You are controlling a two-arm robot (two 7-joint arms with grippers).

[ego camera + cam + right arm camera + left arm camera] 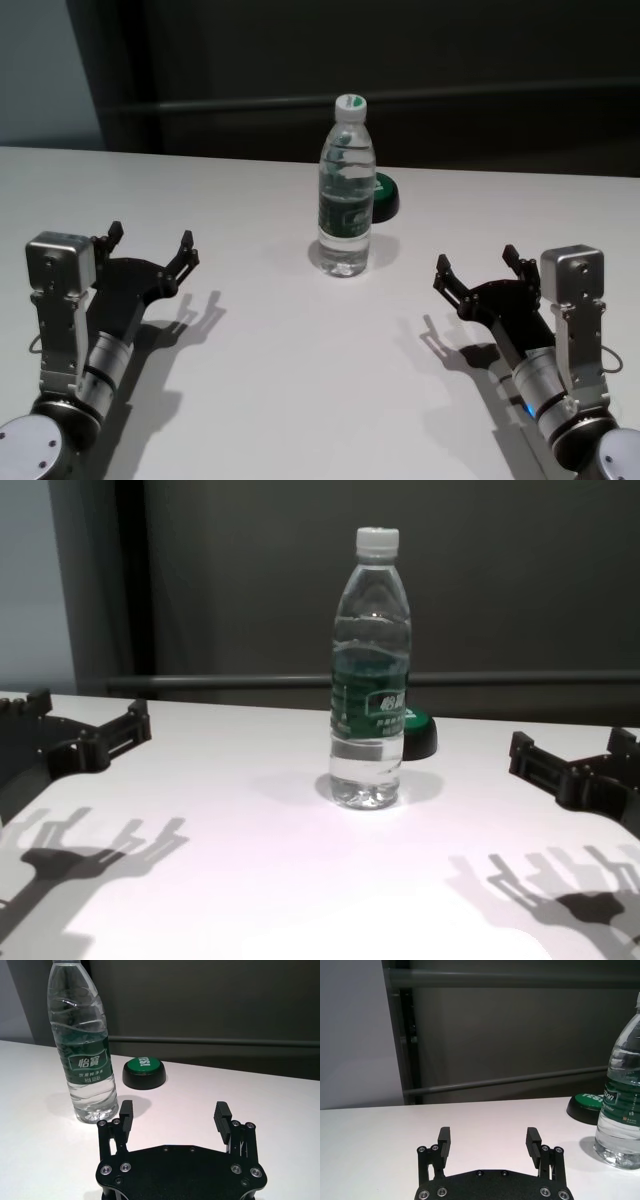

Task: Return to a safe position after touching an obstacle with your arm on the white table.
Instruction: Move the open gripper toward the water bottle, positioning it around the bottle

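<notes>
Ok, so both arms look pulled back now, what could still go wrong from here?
1. The water bottle stands tall and upright mid-table between the open left gripper and right gripper; an inward sweep by either could tip it.
2. The black button with green top sits right behind the bottle, so a falling bottle might strike it.

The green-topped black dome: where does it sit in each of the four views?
Head view: black dome just behind-right of the water bottle.
Left wrist view: far right, beside the bottle.
Right wrist view: centre, beside the bottle.
Chest view: peeking out right of the bottle.
Shared landmark: the bottle.
</notes>
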